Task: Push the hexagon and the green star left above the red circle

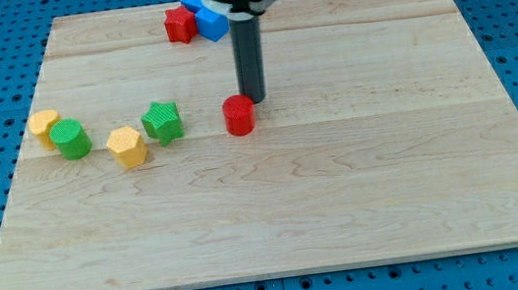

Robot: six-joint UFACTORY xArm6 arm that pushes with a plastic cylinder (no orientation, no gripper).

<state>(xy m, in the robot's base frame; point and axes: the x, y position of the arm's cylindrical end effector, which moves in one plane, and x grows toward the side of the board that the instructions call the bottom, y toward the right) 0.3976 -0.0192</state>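
Note:
A yellow hexagon (127,146) lies left of centre on the wooden board (345,204). A green star (163,121) sits just right of it and slightly higher, almost touching. A red circle (239,115) stands further right, near the board's middle. My tip (255,98) is down at the red circle's upper right edge, touching or nearly touching it. The tip is well to the right of the green star and the hexagon.
A green circle (70,139) and a yellow block (44,126) sit at the view's left. A red star (181,24) and a blue block (210,22) lie at the board's top edge, with another blue block (190,2) partly hidden behind the arm.

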